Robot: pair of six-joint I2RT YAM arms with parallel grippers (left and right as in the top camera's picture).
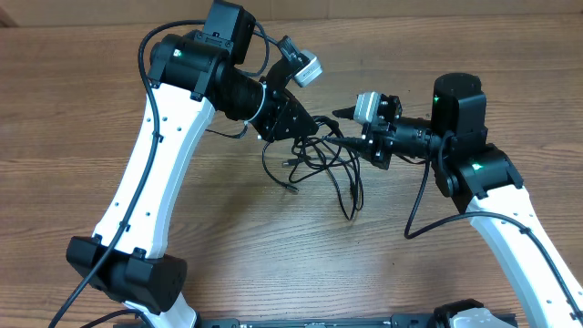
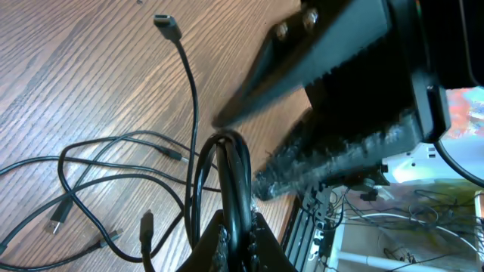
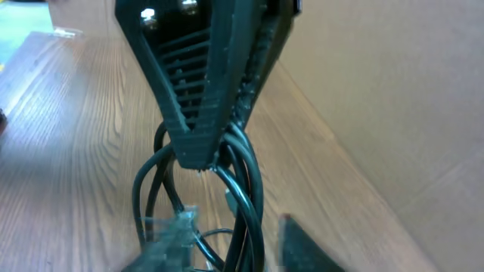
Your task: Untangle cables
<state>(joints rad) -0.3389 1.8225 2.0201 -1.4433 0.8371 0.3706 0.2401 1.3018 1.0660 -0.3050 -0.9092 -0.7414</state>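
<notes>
- Wood-grain bench (image 1: pixel 273 264) carries the cables (image 1: pixel 319 162), a loose black tangle at its middle between the two arms, with stray ends trailing toward the near side.
- Left tool (image 2: pixel 234 238) is pressed together on a bunch of strands and holds a loop up, probably as an anchor.
- Right tool (image 3: pixel 200 157), coming from the right, is closing on that same loop close by, likely to draw strands apart.
- One plug (image 2: pixel 165 23) lies free on the bench.

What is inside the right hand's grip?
Nothing yet; the tips of the right hand are still apart around black cables, and their loops hang below over the wooden table.
</notes>
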